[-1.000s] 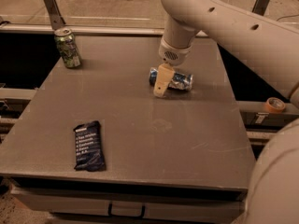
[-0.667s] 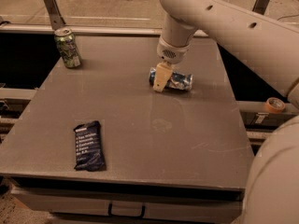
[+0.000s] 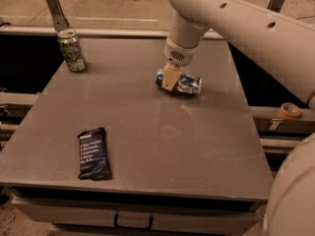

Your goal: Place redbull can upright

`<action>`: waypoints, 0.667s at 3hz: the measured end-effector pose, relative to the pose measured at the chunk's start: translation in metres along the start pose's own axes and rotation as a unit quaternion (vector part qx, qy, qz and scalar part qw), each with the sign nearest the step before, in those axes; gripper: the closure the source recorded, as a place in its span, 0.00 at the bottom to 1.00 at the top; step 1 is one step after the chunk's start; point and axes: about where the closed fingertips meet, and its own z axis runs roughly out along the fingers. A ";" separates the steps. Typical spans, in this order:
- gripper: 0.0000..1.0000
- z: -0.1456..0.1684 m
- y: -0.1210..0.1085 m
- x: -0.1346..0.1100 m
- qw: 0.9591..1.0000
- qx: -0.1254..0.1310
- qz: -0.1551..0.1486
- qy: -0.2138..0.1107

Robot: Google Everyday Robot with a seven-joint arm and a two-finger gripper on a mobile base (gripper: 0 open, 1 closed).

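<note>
Redbull can [image 3: 188, 84] lies sideways toward the back of the grey surface [image 3: 197, 154], with the end effector [image 3: 169, 81] down over one end. It's gripping it.

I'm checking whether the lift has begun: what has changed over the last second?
The gripper has closed on the can. The end effector edged slightly left, low against the redbull can. The can lies on its side in the same spot on the table, not raised. The green can and the dark wrapped bar have not moved.
</note>
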 end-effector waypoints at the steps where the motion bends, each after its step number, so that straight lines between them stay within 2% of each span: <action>1: 1.00 -0.027 -0.010 -0.004 0.998 0.010 -0.007 -0.065; 2: 1.00 -0.071 -0.031 -0.004 0.984 0.027 -0.017 -0.176</action>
